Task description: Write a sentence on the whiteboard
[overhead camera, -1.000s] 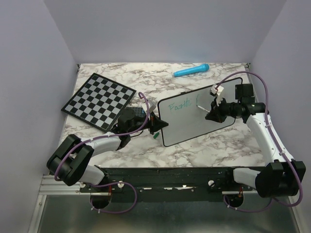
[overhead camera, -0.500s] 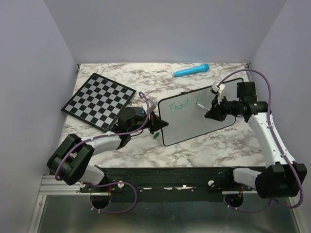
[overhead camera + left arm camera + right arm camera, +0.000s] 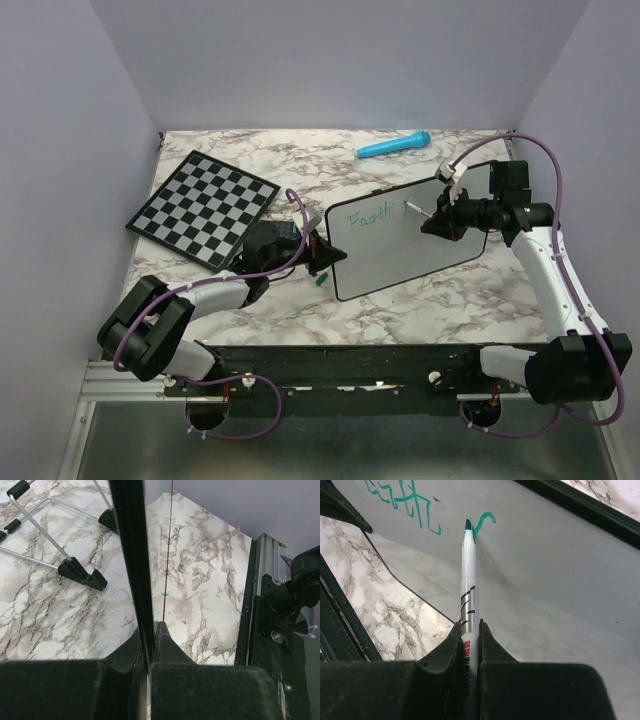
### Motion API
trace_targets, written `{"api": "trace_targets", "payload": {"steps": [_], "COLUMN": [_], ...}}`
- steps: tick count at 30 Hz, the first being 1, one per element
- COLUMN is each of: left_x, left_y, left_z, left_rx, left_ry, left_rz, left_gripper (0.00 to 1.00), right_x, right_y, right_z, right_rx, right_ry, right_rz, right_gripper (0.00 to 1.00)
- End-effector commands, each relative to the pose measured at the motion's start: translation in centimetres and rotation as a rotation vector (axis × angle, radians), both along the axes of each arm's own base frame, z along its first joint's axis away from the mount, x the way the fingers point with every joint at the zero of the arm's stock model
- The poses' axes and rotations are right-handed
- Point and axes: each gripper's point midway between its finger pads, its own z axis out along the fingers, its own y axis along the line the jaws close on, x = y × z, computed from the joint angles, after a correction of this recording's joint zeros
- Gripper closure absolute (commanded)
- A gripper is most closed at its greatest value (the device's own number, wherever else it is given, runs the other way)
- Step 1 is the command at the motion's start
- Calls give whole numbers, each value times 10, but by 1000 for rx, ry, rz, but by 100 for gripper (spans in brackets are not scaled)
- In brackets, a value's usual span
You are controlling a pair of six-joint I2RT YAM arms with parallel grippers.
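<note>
The whiteboard (image 3: 400,250) lies slanted right of the table's middle. On it is the start of the sentence (image 3: 365,217), a teal-green word along the upper part, with a single hooked stroke (image 3: 485,519) after it. My right gripper (image 3: 437,222) is shut on a white marker (image 3: 469,580). The marker's green tip (image 3: 411,208) sits beside that stroke; contact with the board is unclear. My left gripper (image 3: 322,255) is shut on the board's black frame (image 3: 131,555) at its left edge. The frame runs between the left gripper's fingers (image 3: 167,640).
A black-and-white chessboard (image 3: 203,207) lies at the far left. A blue cylindrical object (image 3: 394,146) rests near the back wall. A small green piece (image 3: 320,281) lies on the marble by the board's near left corner. Wire stand legs with black feet (image 3: 80,572) show under the board.
My right gripper has lifted the marker a little, keeping its tip close to the hooked stroke. The left gripper and the board have not moved.
</note>
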Motion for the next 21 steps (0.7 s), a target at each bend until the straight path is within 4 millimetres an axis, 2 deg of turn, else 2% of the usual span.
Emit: {"api": "trace_targets", "payload": {"steps": [1,10,21], "left_x": [2,1,1], "left_y": [9,8,9], "left_z": [-38,-36,-38], "left_rx": [113,113,118], "left_ry": [26,24,23], "left_rz": [11,8,9], "left_gripper": [100,100,100], "right_x": [3,2,11], "right_y": [4,3,-9], "right_z": [6,-7,-6], "right_rx": [16,1,-33], "right_ry": [-11,26,6], "right_rz": [7,9,-71], "right_gripper": [100,99,100]}}
